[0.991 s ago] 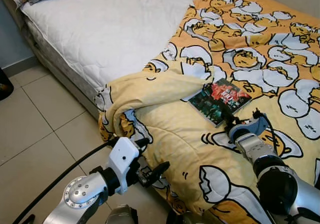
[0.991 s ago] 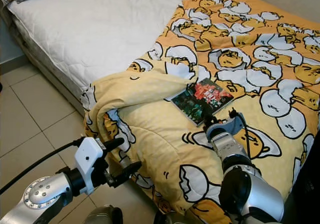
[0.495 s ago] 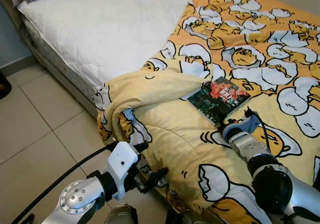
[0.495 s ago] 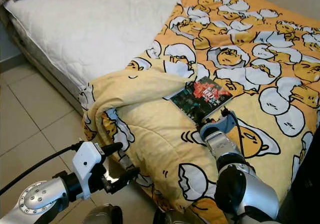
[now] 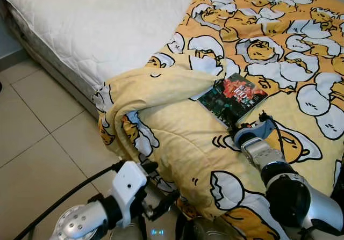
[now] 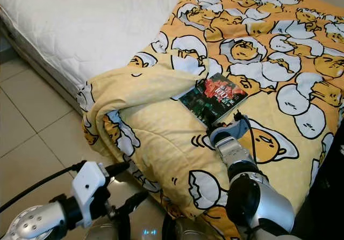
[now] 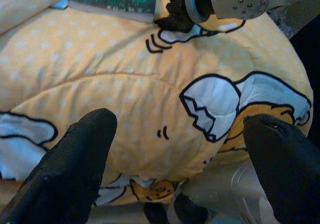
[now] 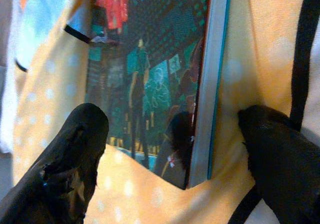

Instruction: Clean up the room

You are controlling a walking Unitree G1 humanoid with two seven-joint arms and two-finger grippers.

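the left gripper [image 5: 161, 200] hangs nearest, low beside the bed's near edge, fingers spread and holding nothing; it looks idle, probably kept clear of the reach. past it the duvet [image 5: 177, 138] bunches over that edge. the right gripper [image 6: 219, 126] lies on the duvet at the book's [image 5: 232, 98] near corner, aimed to take it, which is likely the tidying step in hand. the book lies flat on the duvet, near the fold. the right wrist view adds what the head views lack: its fingers [image 8: 75, 149] stand apart, one over the cover, one on the duvet beside the book's edge, not yet clamped. beyond lies the bare mattress [image 5: 102, 20].
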